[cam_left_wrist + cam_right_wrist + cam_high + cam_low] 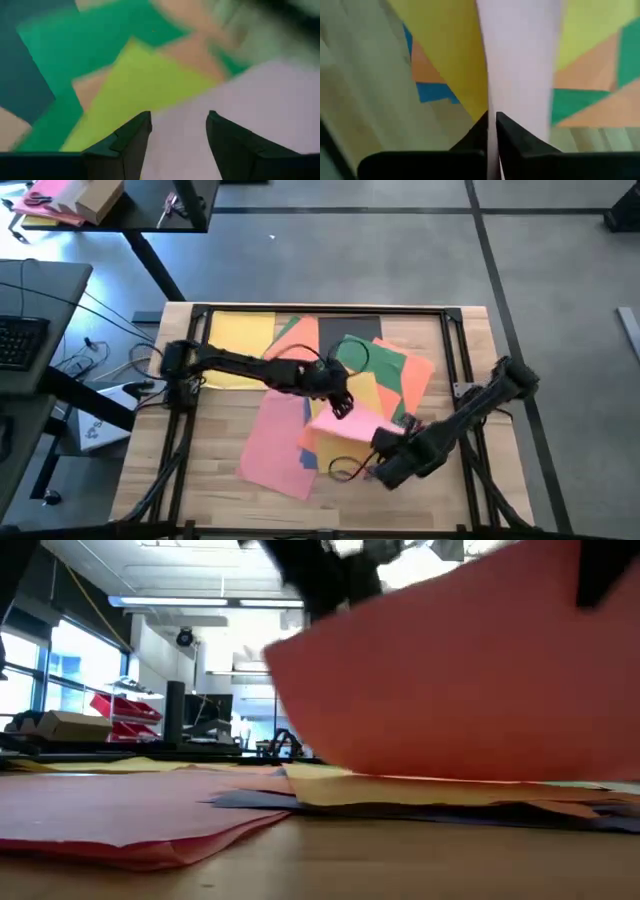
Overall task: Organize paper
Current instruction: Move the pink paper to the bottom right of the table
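Note:
Coloured paper lies in a loose overlapping pile in the middle of the wooden table: a yellow sheet at the far left, green and orange sheets at the far right, and a pink sheet flat at the near left. A second pink sheet is raised off the pile and fills the low view. My right gripper is shut on it. My left gripper stands open at that sheet's far left corner, and the sheet shows below and between its fingers. My right gripper pinches the raised pink sheet's edge between its two fingers, coming in from the table's near right at a slant. One layer shows, standing edge-on between the fingers. The sheet is lifted and bowed, its lower edge down at the pile. My left gripper's fingers straddle the sheet's corner; whether they touch it I cannot tell.
Black frame rails run along the table's far edge and down both sides. Bare wood shows along the near edge. A side table at the far left carries a brown cardboard box and more paper. A keyboard sits at the left.

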